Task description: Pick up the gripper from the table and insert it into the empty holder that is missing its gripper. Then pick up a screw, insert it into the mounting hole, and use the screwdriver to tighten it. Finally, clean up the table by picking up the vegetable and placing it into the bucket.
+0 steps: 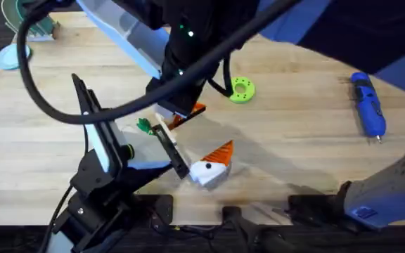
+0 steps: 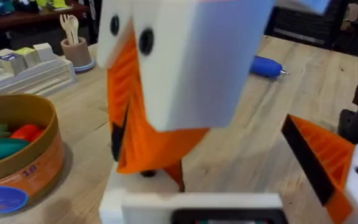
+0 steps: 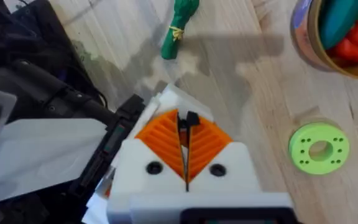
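— While I hold both arms over the middle of the worktop (image 1: 294, 140), what do you read on the pincers?

— I see the right gripper (image 3: 186, 140) with its orange pads (image 3: 160, 134) pressed together and a thin dark sliver between them; I cannot tell what that sliver is. It hangs right over the left gripper (image 2: 235, 186), whose fingers stand wide apart, one orange pad out to the side.

— And the loose gripper?

— I cannot pick it out from the orange of the pads. The holder (image 2: 135, 196) sits off to the left of the right gripper's tips.

— The rest?

— I find the screwdriver (image 1: 368, 105) lying near the worktop's right edge, toward the far corner. The vegetable (image 1: 144, 126) lies left of centre, just beside the grippers. The bucket (image 2: 17, 149) holds green and red pieces, and a green disc (image 1: 242, 89) lies past centre.
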